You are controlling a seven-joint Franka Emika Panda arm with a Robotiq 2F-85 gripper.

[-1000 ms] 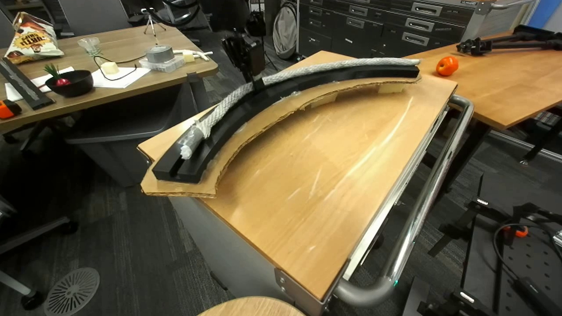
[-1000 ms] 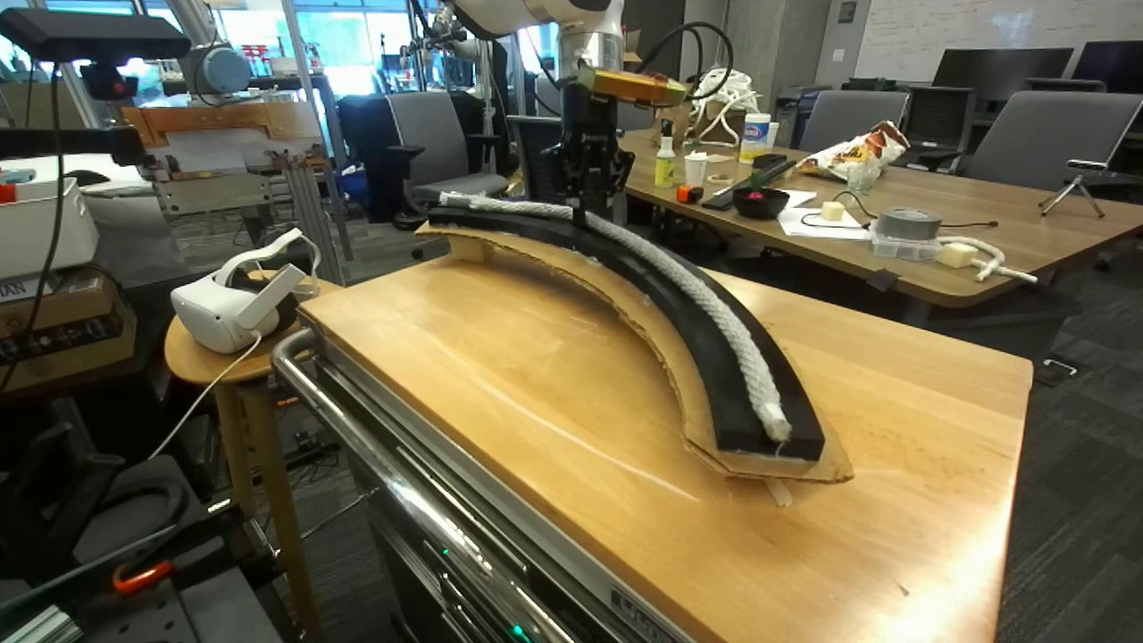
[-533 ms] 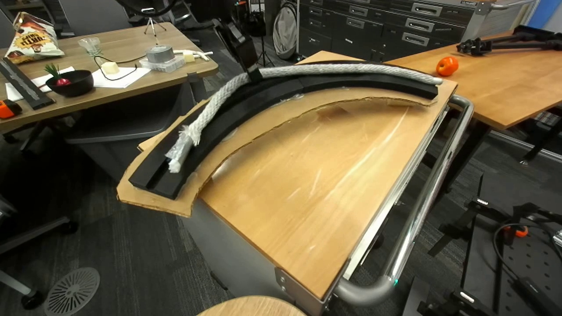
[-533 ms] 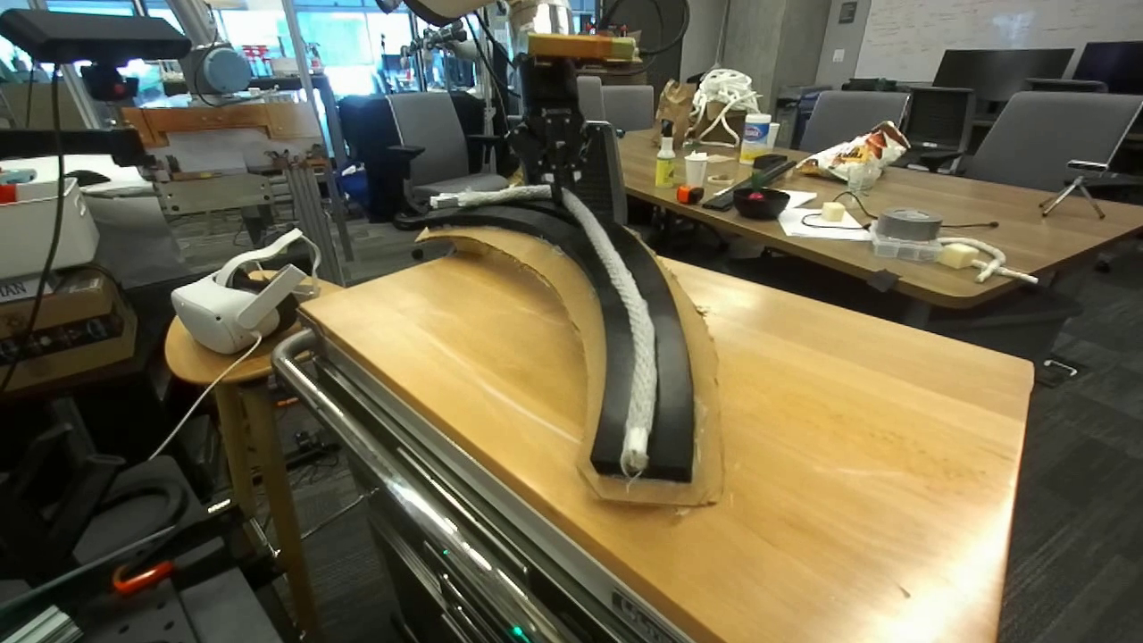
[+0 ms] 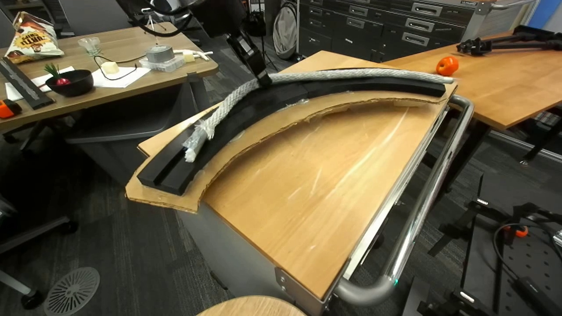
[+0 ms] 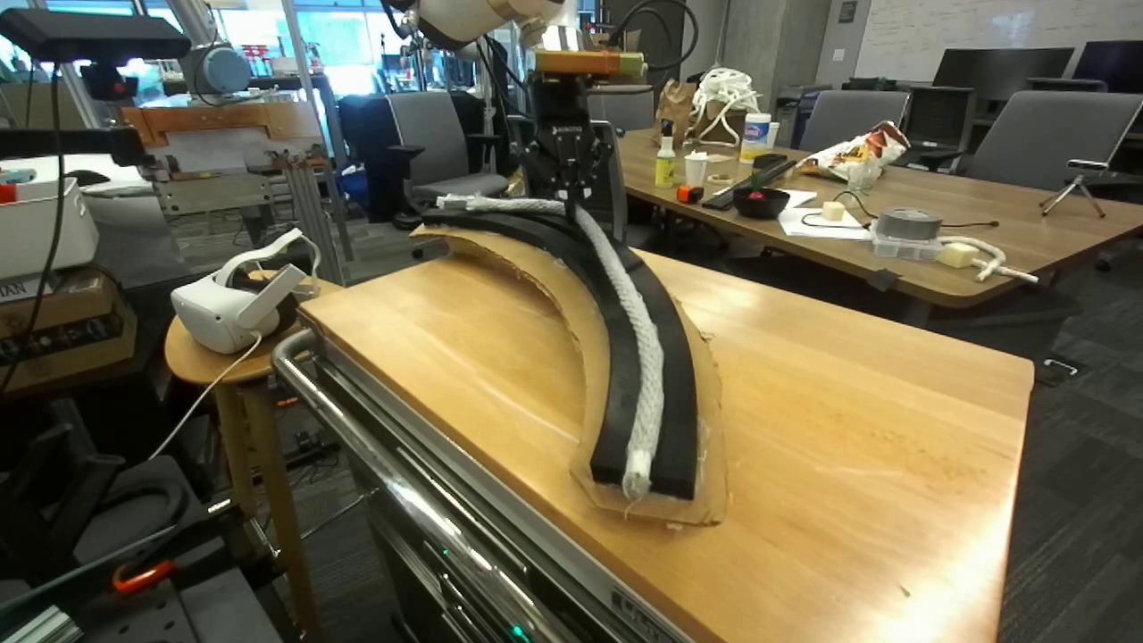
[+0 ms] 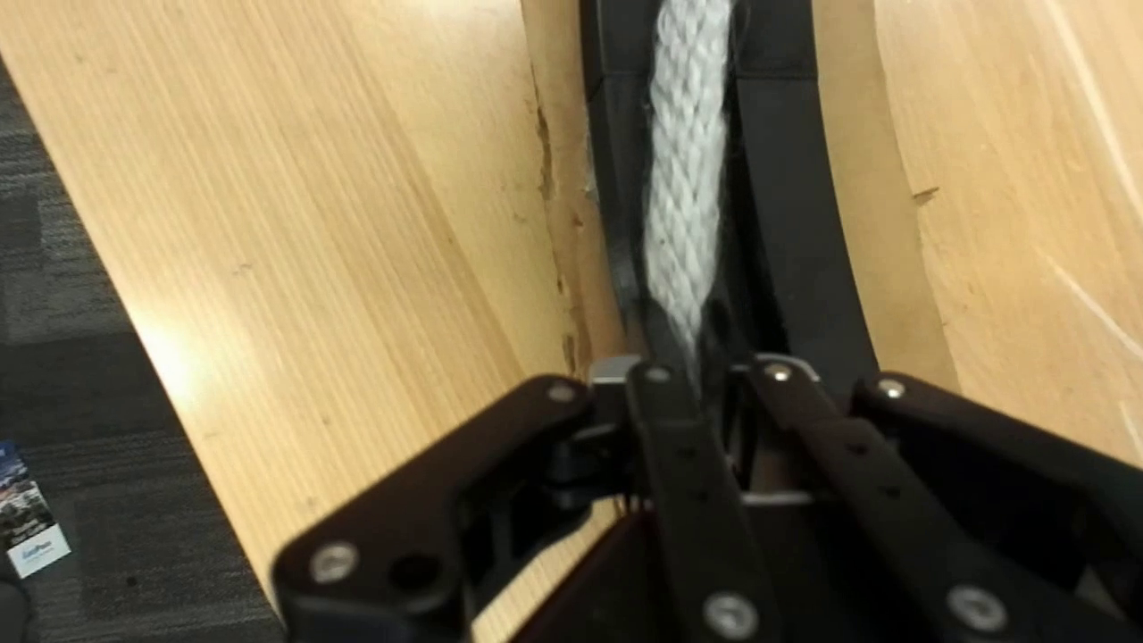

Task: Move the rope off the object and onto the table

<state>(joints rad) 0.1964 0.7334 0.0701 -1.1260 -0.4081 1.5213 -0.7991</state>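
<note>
In an exterior view, the gripper (image 6: pixel 571 211) has its jaws pinched together on the rope (image 6: pixel 652 366), which runs along the black track (image 6: pixel 679 393) from far left to near right, above the wooden table (image 6: pixel 848 429).

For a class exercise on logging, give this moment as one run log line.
gripper: holding rope between its ends | rope: along black arc | black arc: on cardboard | status: rope not yet on table

A light-brown wooden table (image 5: pixel 303 184) is supporting a curved brown cardboard sheet (image 5: pixel 265 128), which is overhanging one edge.
</note>
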